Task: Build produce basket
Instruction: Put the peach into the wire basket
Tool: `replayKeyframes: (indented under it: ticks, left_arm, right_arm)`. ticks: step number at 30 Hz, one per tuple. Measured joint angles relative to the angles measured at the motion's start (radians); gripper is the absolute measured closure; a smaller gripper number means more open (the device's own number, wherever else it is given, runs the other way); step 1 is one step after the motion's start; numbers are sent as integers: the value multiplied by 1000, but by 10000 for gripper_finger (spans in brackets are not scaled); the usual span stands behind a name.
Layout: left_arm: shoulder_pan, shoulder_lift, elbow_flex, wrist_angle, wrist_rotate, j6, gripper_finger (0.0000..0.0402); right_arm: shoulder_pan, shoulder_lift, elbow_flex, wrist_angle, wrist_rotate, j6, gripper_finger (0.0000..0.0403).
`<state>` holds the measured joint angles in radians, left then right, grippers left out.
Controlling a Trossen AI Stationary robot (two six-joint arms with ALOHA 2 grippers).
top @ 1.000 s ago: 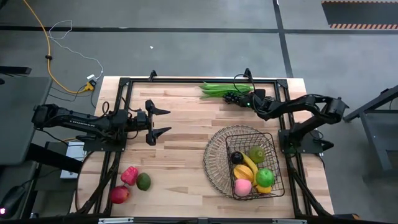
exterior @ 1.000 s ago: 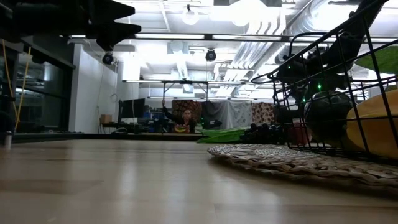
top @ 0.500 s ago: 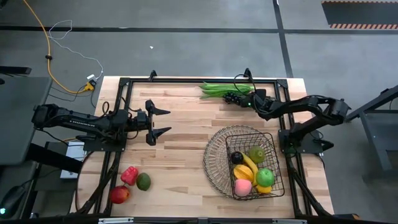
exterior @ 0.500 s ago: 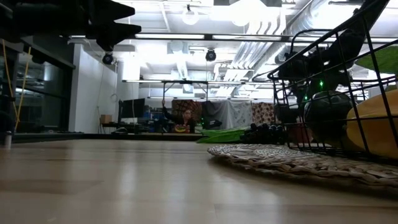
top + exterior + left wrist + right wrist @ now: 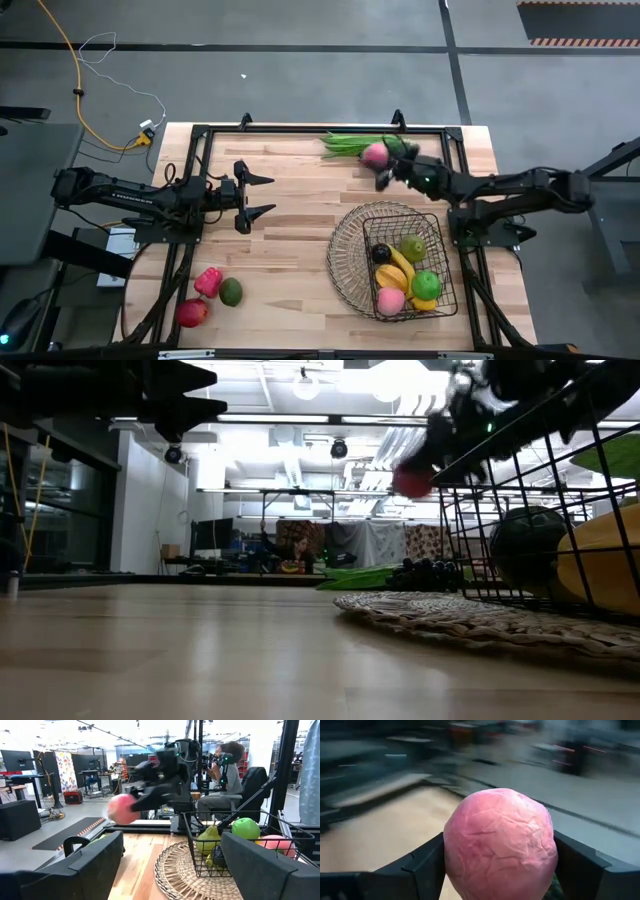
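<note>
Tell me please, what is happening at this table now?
The right gripper holds a pink peach between its jaws, above the table's far side near the green beans. The basket already contains several fruits. The left gripper waits open over the table's left part.

Change over the last 1 s: the right gripper, previously low over the bench's far edge beside the dark grape cluster and long green beans, has risen and now grips a round pink crinkled peach between its 2 dark fingers. The right arm has stretched out straighter toward the table's middle. In the low view the peach now hangs well above the bench surface, where no fruit appeared before; the right wrist view shows it clamped on both sides.
</note>
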<state>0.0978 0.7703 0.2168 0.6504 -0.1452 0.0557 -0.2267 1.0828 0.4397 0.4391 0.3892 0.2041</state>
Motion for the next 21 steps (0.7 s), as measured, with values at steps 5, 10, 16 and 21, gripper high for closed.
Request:
replayKeyframes:
  ticks: [5,10,16,21]
  left_arm:
    - [0,0,0,-3,0,-18,76]
    - [0,0,0,-3,8,-18,76]
    - [0,0,0,-3,7,-18,76]
    - [0,0,0,-3,5,-18,76]
  right_arm:
    - [91,18,0,154,-388,-122,111]
    - [150,14,0,216,-529,-184,106]
    - [148,13,0,211,-505,-186,105]
    - [148,13,0,209,-505,-186,105]
